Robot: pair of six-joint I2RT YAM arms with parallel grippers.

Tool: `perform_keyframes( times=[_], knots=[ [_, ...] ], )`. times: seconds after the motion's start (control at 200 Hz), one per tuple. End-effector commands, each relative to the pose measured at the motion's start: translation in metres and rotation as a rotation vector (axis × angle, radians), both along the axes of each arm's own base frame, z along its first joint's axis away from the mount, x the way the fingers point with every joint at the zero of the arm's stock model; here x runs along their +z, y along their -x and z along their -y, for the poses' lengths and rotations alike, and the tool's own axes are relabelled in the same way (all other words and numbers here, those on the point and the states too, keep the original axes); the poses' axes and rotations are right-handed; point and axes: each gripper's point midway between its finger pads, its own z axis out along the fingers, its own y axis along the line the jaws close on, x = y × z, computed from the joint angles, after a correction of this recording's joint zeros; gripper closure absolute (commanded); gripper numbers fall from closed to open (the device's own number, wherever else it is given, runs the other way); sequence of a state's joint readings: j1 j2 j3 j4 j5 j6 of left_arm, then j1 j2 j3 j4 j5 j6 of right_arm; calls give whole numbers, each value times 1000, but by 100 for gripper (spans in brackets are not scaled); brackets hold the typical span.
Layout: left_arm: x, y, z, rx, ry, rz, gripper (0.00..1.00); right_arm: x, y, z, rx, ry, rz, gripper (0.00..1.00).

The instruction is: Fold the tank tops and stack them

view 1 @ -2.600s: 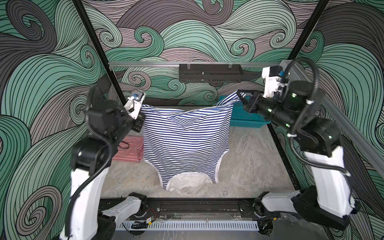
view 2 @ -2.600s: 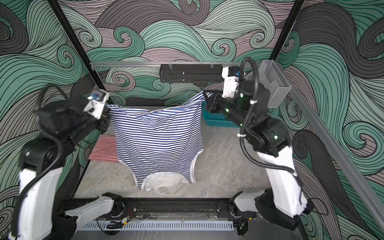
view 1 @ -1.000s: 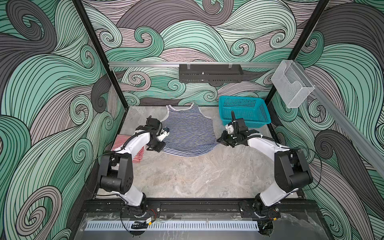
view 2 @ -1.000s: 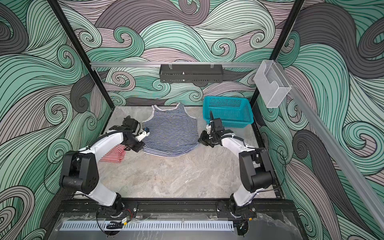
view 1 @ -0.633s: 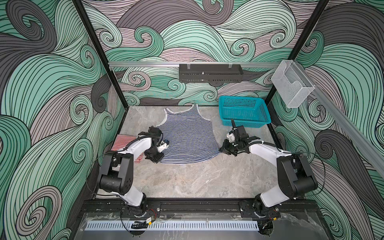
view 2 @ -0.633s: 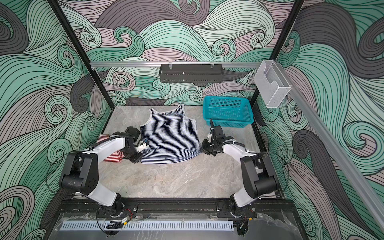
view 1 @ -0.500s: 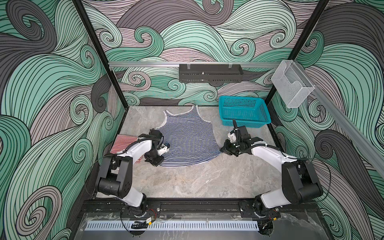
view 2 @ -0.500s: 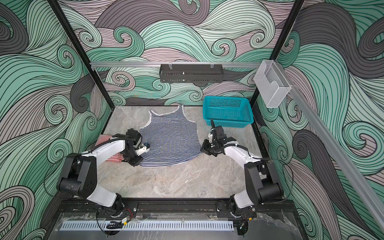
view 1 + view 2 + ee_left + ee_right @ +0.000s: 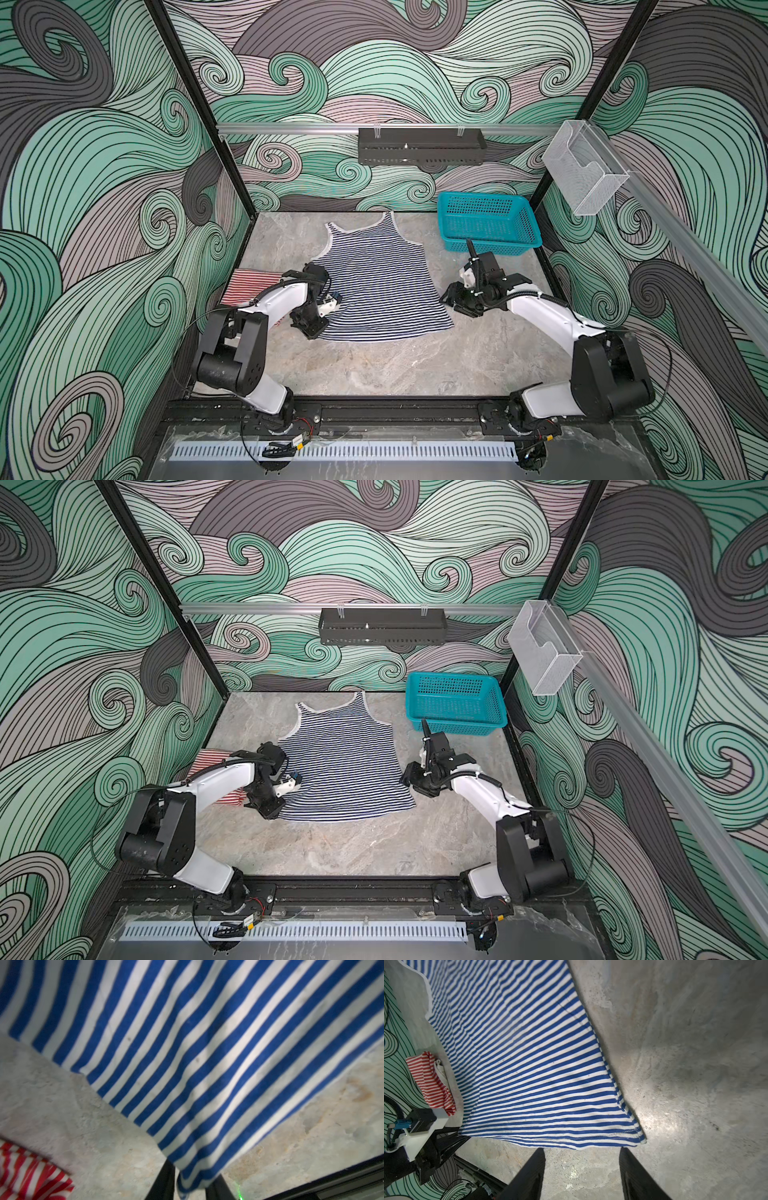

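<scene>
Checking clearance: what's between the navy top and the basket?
Only bare table, seen in both top views; the navy top and the basket lie apart.

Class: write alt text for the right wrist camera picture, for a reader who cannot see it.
A navy-and-white striped tank top lies flat on a grey table. The fingers of the right gripper stand open just short of its hem; a folded red-striped top lies alongside.

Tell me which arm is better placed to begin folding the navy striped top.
Probably left. The left gripper has a hem corner of the navy top between its fingers; the right gripper is open, fingers short of the hem, over the table. The folded red top lies on the left.
</scene>
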State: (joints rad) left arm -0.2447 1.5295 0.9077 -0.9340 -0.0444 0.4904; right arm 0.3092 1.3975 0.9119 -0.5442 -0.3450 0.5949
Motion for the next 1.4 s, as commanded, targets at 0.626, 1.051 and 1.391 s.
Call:
perform_keyframes(
  times=[0.626,1.051,1.391],
  knots=[
    [43,-83,-1,114,-27,268,68,182,-48,16,-61,-239,405,54],
    [32,-129,4,116,-47,304,69,164,-55,85,-253,-224,365,50],
    [20,-190,14,121,-91,298,69,96,-35,11,-139,-275,244,50]
  ],
)
